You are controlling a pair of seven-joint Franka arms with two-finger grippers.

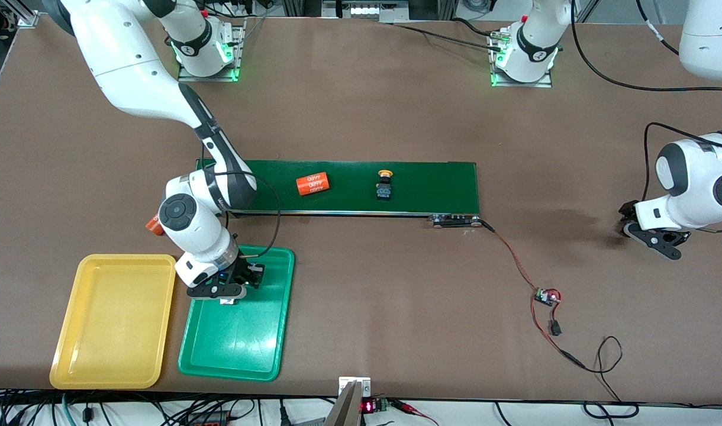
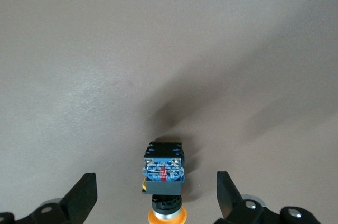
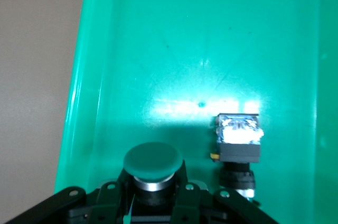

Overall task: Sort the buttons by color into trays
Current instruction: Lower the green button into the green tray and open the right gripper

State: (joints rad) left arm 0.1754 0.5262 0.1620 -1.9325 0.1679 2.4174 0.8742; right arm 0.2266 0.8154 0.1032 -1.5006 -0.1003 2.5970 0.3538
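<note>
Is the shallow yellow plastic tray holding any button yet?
No, the yellow tray shows only its bare floor, with no button in it.

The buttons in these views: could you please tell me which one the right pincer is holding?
The green-capped button, gripped in the right pincer over the green tray. A second button lies loose in that tray beside it; the yellow-capped button lies on the belt.

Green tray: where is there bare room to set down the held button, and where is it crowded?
The green tray is bare over its half nearer the camera, up to its rim beside the yellow tray. The end toward the belt is crowded: the right gripper, shut on a green button, hangs there beside another button already in the tray.
</note>
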